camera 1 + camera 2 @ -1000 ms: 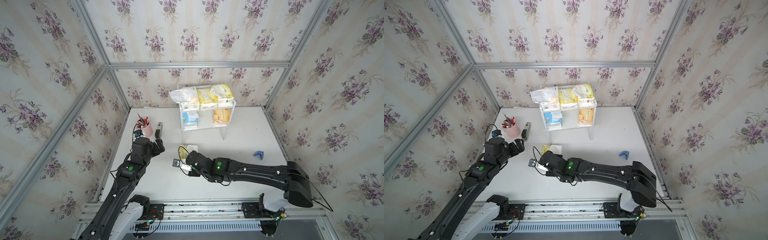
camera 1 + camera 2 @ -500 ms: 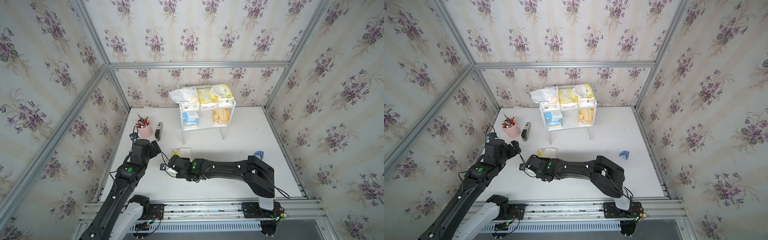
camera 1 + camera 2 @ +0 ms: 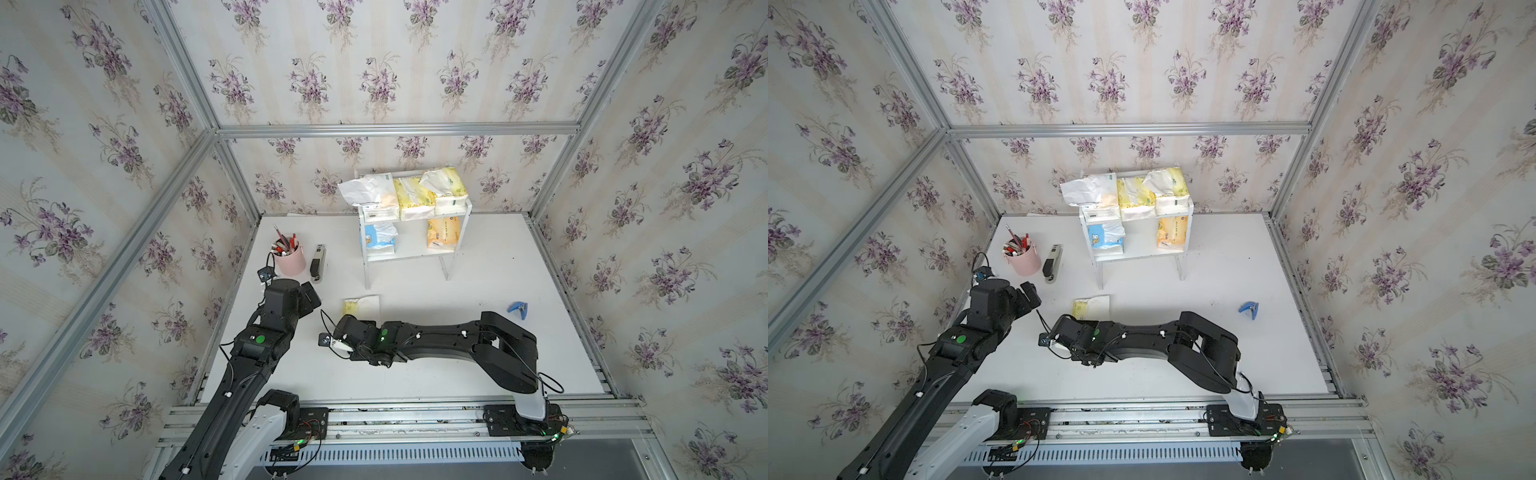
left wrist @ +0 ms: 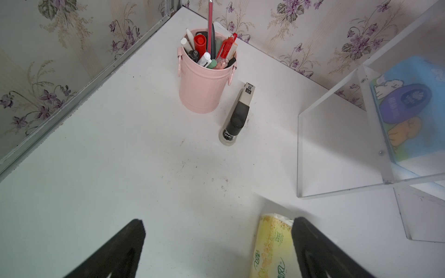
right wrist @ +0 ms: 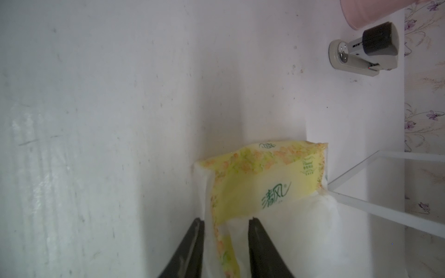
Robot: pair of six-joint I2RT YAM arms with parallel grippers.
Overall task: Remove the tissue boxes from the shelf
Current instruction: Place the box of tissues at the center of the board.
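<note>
Off shelf: pale yellow plastic-wrapped soft tissue pack [image 3: 361,305] lies flat on the white tabletop [image 3: 456,306], just in front of the small white two-tier shelf [image 3: 409,257], near its left front leg, not touching.
Long axis: approx square to shelf front in both top views.
Right gripper [image 5: 226,223]: at the pack's robot-side edge. Fingers a little apart w/ yellow wrapper + white tissue btwn them. Can't tell if pinching or let go.
Direction: pack sits just ahead of right gripper, toward shelf. Prob next = pull straight back, clear of the shelf leg.
Left gripper [image 4: 218,220]: spread wide, nothing in it, well above table; same pack just beside one finger.
Nearer arm: right, already on it.
Top tier: white tissue pack [image 3: 368,193] + two pale yellow packs [image 3: 413,199], side by side.
Lower tier: blue-and-white pack [image 3: 380,237] at left end, orange pack [image 3: 442,233] at right end, gap btwn.
Progress: judged one of six out, five to go.
Others: pink pen cup [image 3: 289,262] and grey-black stapler [image 3: 318,262] left of shelf; small blue clip [image 3: 518,309] well apart on the right.
</note>
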